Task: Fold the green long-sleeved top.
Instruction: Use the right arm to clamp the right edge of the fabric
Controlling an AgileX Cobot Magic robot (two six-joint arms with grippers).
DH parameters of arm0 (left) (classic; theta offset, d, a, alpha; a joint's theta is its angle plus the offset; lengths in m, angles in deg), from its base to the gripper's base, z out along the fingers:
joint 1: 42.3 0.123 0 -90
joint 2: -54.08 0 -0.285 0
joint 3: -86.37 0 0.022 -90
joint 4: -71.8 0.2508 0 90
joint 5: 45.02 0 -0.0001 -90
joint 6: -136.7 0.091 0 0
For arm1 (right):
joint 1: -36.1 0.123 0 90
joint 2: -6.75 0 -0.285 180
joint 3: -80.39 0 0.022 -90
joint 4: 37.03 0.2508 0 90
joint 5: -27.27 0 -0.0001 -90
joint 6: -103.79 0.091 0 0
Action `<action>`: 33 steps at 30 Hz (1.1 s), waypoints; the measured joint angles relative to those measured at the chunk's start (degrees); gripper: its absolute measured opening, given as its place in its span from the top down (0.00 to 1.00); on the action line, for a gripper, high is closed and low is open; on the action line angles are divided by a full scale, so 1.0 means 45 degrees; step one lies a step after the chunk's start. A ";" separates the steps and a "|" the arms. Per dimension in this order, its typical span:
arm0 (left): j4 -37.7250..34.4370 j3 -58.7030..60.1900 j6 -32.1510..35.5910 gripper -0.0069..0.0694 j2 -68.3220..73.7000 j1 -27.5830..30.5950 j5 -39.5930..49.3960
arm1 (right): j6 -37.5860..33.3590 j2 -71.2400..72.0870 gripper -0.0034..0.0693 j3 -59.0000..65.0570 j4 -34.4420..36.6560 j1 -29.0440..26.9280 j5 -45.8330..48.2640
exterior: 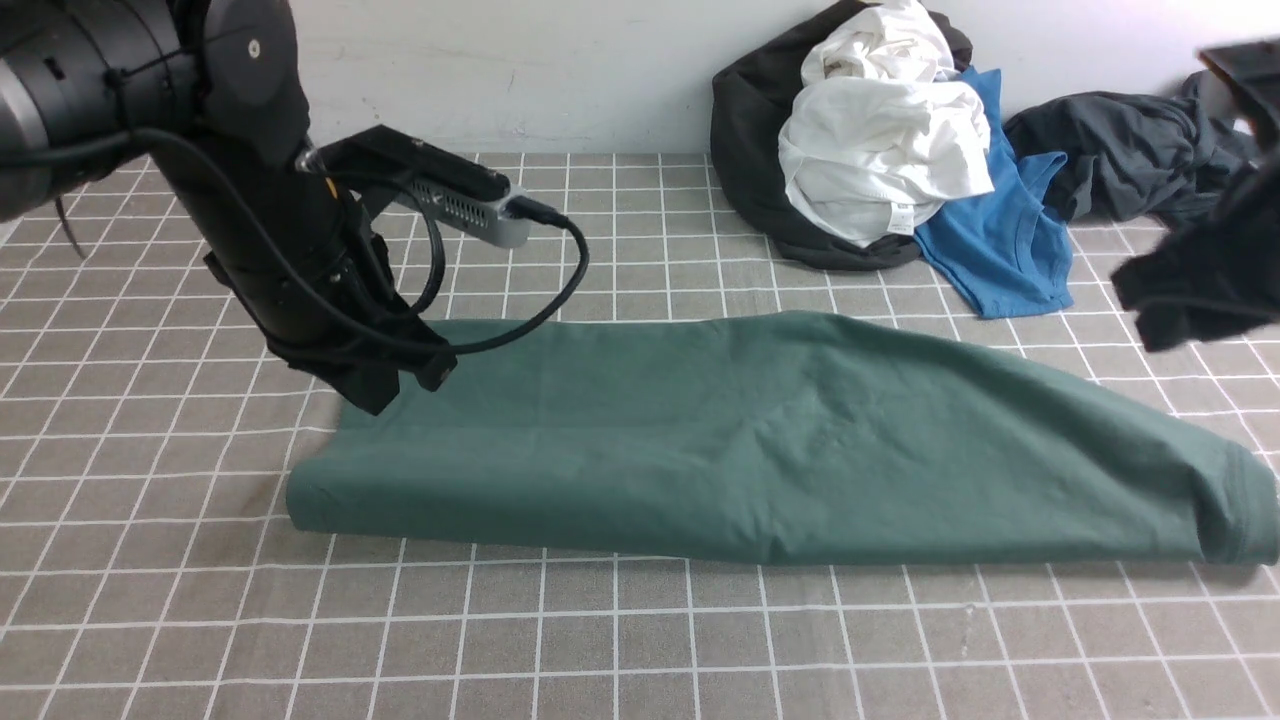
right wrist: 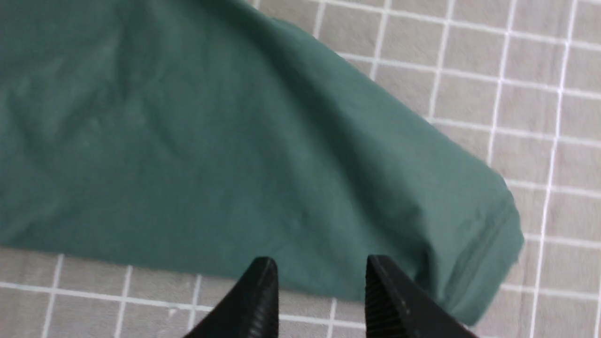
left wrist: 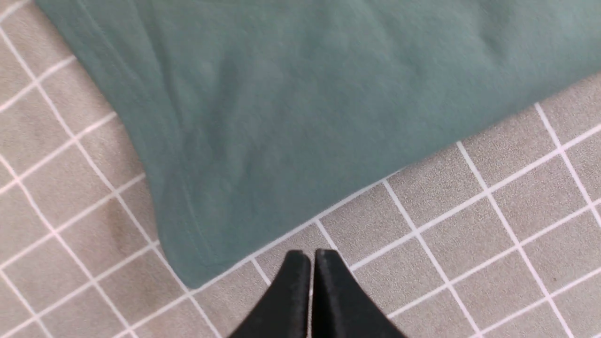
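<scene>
Left gripper (left wrist: 312,256) closed, nothing in it; right gripper (right wrist: 321,263) jaws apart, also holding nothing. Green long-sleeved top (exterior: 620,450) lies stretched sideways across the gridded desk (exterior: 560,640), both grippers above desk.

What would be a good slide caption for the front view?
Green top spread long across the gridded surface, other garments heaped behind.

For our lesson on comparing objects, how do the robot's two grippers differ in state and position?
The left gripper is shut, its fingertips nearly meeting, while the right gripper stands open with a clear gap. In the front view, the left gripper is over the left end of the green top; the right gripper is up beyond its right end. Both have dark fingers and hold nothing.
</scene>
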 joint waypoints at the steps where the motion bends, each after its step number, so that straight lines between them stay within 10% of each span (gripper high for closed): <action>1: -0.0045 0.0366 0.0032 0.92 -0.0048 0.0000 -0.0346 | 0.0266 0.0217 0.60 0.0820 0.0000 -0.0638 -0.0490; 16: -0.0758 0.0774 0.0607 0.92 0.0435 0.0000 -0.1047 | 0.0792 -0.4103 0.12 0.2347 0.0900 -0.3427 -0.4497; 25: -0.0717 0.0774 0.0653 0.92 0.0448 0.0000 -0.1018 | 0.0992 -0.5106 0.14 0.2223 0.0940 -0.3427 -0.5143; 33: -0.0632 0.0774 0.0659 0.92 0.0448 0.0000 -0.0974 | 0.0557 -0.5453 0.43 0.1218 0.1000 -0.3072 -0.4106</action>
